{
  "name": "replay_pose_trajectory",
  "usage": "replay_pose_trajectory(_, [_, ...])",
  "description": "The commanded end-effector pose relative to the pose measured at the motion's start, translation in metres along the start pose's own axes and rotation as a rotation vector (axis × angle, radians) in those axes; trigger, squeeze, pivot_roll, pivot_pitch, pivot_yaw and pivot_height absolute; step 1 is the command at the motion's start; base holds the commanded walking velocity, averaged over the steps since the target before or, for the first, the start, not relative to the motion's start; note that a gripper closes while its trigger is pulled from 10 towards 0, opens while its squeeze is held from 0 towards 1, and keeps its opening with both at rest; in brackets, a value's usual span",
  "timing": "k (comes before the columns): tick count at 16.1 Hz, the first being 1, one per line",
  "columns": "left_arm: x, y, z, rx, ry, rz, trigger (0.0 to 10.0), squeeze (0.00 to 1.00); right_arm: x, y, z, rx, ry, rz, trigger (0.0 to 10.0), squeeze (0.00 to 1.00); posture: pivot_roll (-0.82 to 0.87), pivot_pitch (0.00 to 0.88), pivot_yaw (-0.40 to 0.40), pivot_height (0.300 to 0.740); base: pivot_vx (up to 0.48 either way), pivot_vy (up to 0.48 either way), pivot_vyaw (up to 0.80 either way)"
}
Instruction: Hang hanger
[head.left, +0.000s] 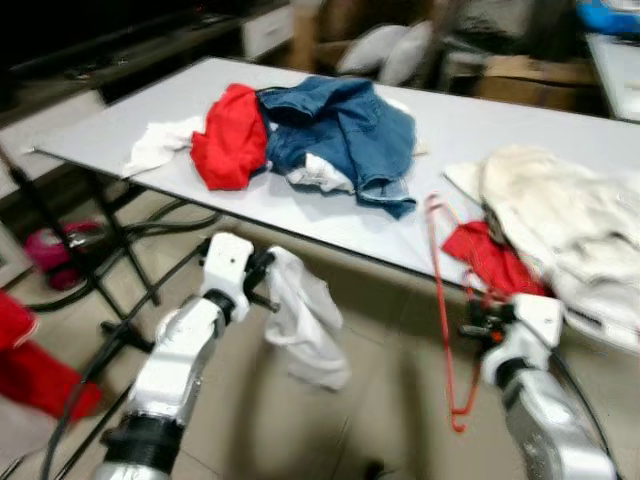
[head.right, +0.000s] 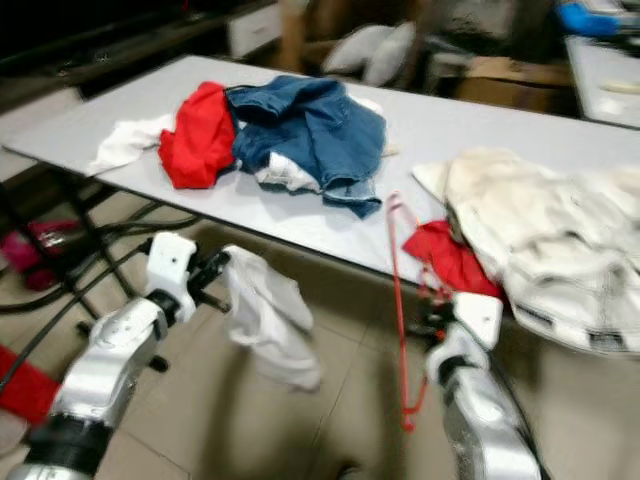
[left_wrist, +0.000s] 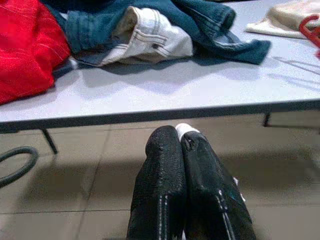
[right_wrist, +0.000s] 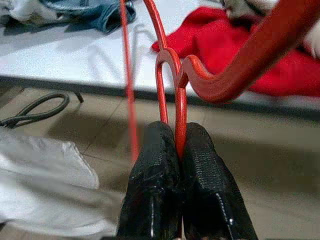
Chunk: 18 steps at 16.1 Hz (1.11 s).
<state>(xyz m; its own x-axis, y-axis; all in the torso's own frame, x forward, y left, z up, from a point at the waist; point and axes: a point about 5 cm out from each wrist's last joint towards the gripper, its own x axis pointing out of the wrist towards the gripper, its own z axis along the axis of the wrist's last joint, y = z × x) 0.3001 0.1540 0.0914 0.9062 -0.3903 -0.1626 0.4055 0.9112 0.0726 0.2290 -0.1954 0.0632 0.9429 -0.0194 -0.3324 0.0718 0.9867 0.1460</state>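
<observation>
Across the middle of the head views runs a long white table on thin black legs, standing on a tiled floor. On its right end lies a big heap of cream cloth, part of it hanging over the near edge. Toward the left end lie blue jeans, bunched up, with a red garment touching their left side and a white cloth just beyond that. A smaller red cloth pokes out from under the cream heap at the table's near edge. Black cables trail over the floor below the left end.

Before the table, the left arm reaches forward and its gripper is pinched on a white garment, which hangs limp below it over the floor; in the left wrist view the two black fingers are pressed together with a scrap of white showing at their tips. The right gripper is lower and to the right, just in front of the table edge, fingers squeezed tight on the thin wire of a red hanger. That hanger stands nearly upright beside the red cloth, its top rising above the table edge and its lower end dangling toward the floor.
</observation>
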Motion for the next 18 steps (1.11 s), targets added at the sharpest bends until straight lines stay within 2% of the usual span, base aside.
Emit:
replay_pose_trajectory(1, [0.003, 0.000, 0.005, 0.003, -0.015, -0.010, 10.0, 0.00, 0.001, -0.004, 0.000, -0.018, 0.023, -0.032, 10.0, 0.00, -0.12, 0.018, 0.071, 0.740, 0.000, 0.352, -0.79])
replay_pose_trajectory(8, [0.002, 0.001, 0.004, 0.003, -0.008, -0.002, 10.0, 0.00, 0.000, 0.003, 0.013, -0.026, 0.023, -0.020, 10.0, 0.00, -0.12, 0.007, 0.065, 0.740, 0.000, 0.353, -0.79])
replay_pose_trajectory(11, [0.002, -0.002, 0.008, -0.020, -0.036, -0.012, 10.0, 0.00, 0.000, 0.003, 0.014, -0.065, 0.018, 0.020, 10.0, 0.00, -0.12, 0.006, 0.064, 0.740, 0.000, 0.087, -0.79])
replay_pose_trajectory(13, [0.003, -0.003, 0.020, -0.058, -0.108, -0.015, 10.0, 0.00, -0.001, 0.007, 0.021, -0.160, -0.029, 0.150, 10.0, 0.00, -0.12, 0.008, 0.064, 0.740, 0.000, 0.000, 0.00])
replay_pose_trajectory(14, [0.004, -0.002, 0.027, -0.043, -0.150, -0.013, 10.0, 0.00, -0.005, 0.010, 0.029, -0.283, -0.059, 0.252, 10.0, 0.00, -0.12, 0.008, 0.064, 0.740, 0.300, 0.000, 0.00])
replay_pose_trajectory(15, [0.005, -0.005, 0.034, -0.024, -0.167, -0.033, 10.0, 0.00, -0.010, 0.014, 0.040, -0.337, -0.088, 0.329, 10.0, 0.00, -0.12, 0.009, 0.064, 0.740, 0.337, 0.000, 0.00])
replay_pose_trajectory(16, [0.008, -0.006, 0.046, -0.030, -0.206, -0.042, 10.0, 0.00, -0.016, 0.019, 0.059, -0.352, -0.152, 0.413, 10.0, 0.00, -0.12, 0.007, 0.061, 0.740, 0.364, 0.000, 0.00])
replay_pose_trajectory(18, [0.010, -0.007, 0.058, -0.036, -0.244, -0.049, 10.0, 0.00, -0.022, 0.023, 0.076, -0.384, -0.204, 0.481, 10.0, 0.00, -0.12, 0.005, 0.058, 0.740, 0.368, 0.000, 0.00])
